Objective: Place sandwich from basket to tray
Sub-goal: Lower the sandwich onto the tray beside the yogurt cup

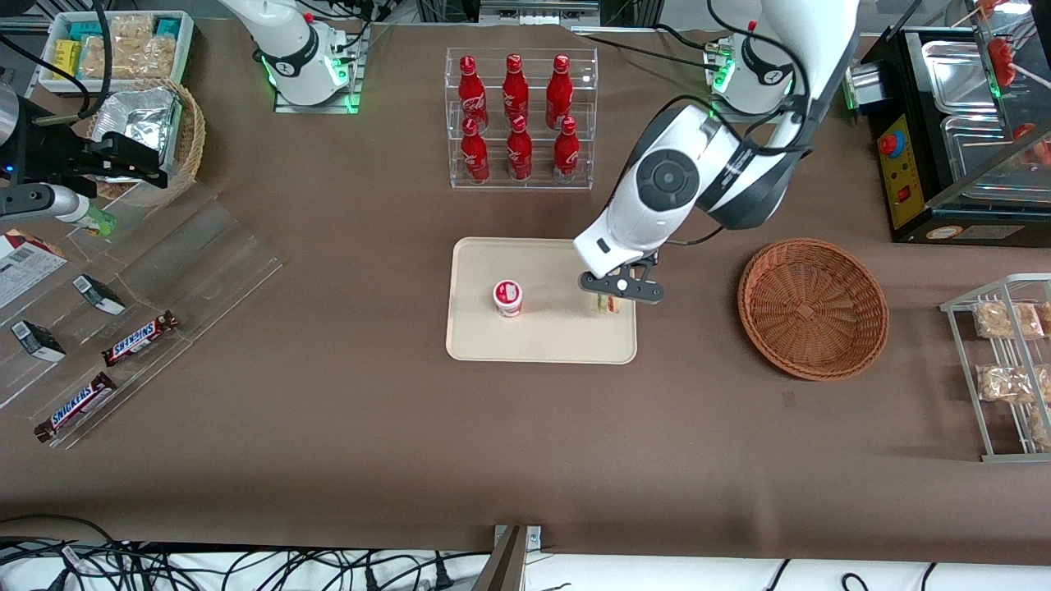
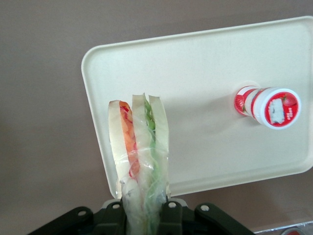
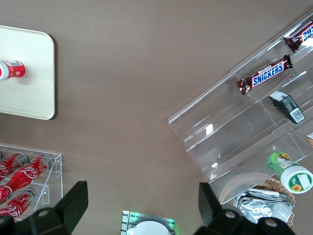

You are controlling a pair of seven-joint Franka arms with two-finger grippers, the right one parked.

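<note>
Brown table (image 1: 345,427): tray (image 1: 542,345), basket (image 1: 813,308), bottle rack (image 1: 520,123).

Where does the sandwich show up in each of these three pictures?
Front view: the sandwich hangs in the claw over the tray, at its edge nearest the basket.
Left wrist view: the sandwich is clamped in the claw, above the tray's rim.
Right wrist view: not in it.
Shared landmark: the red-capped cup on the tray.

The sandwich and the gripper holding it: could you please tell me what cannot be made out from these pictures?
- Front view: the wrist covers most of the sandwich, so whether it touches the tray is unclear.
- Left wrist view: the gripper is cut off by the picture's edge, and the sandwich's held end goes with it.
- Right wrist view: neither appears.
</note>
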